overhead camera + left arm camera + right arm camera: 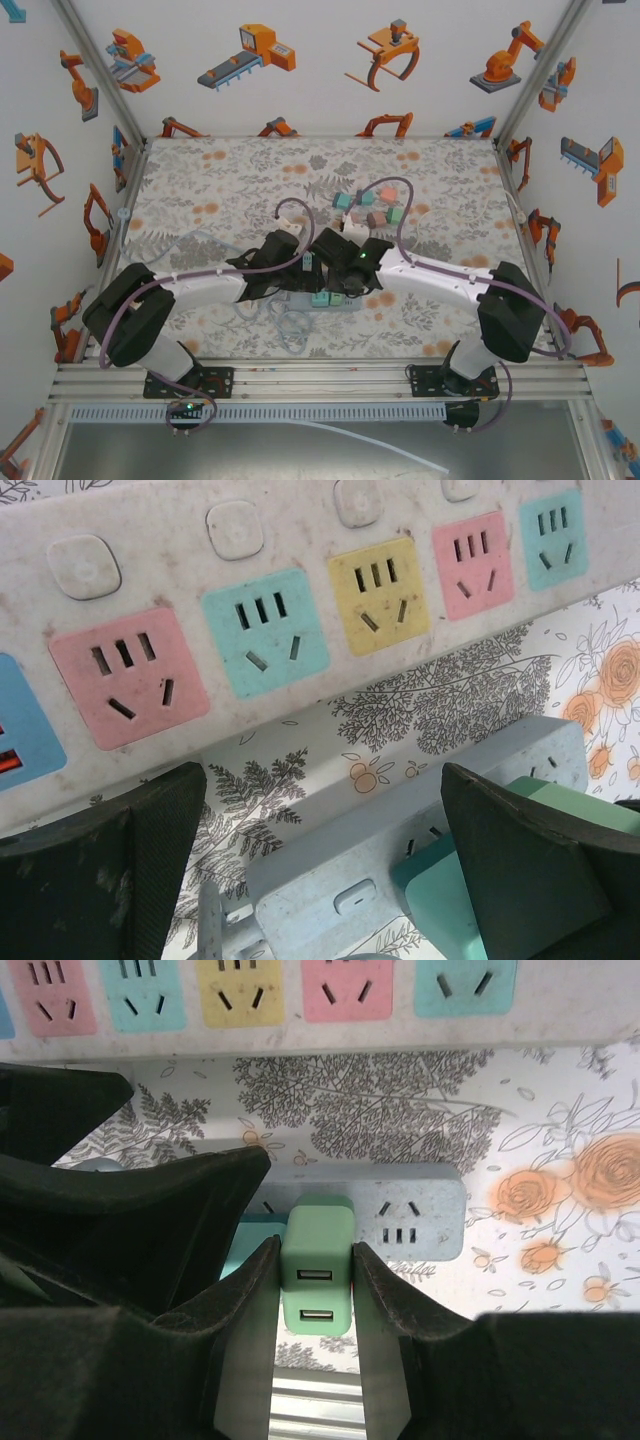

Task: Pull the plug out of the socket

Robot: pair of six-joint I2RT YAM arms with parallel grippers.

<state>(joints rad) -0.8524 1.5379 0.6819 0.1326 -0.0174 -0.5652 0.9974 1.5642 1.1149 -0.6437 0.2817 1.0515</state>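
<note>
When looking from the right wrist, can see the right gripper closed narrow on the green plug, with one finger pressed flat against each side of it. Can see also two USB ports on the face of this plug. Sits plugged into the pale blue socket strip, with another socket of that strip just beside it. From the left wrist, can see the left gripper opened wide, with its fingers standing at both sides of the same blue strip. Cannot tell if touching the strip or not. Can notice also a teal plug in this strip, just beside the finger at the right of that view. Beyond the blue strip, lying across the flowered counter, can find a long white power board with pink, blue and yellow sockets and a row of square switches. From above, can see both arms meeting low over the middle of the counter, rather near its front edge, and a small group of loose coloured blocks lying farther back, well apart from both grippers.
</note>
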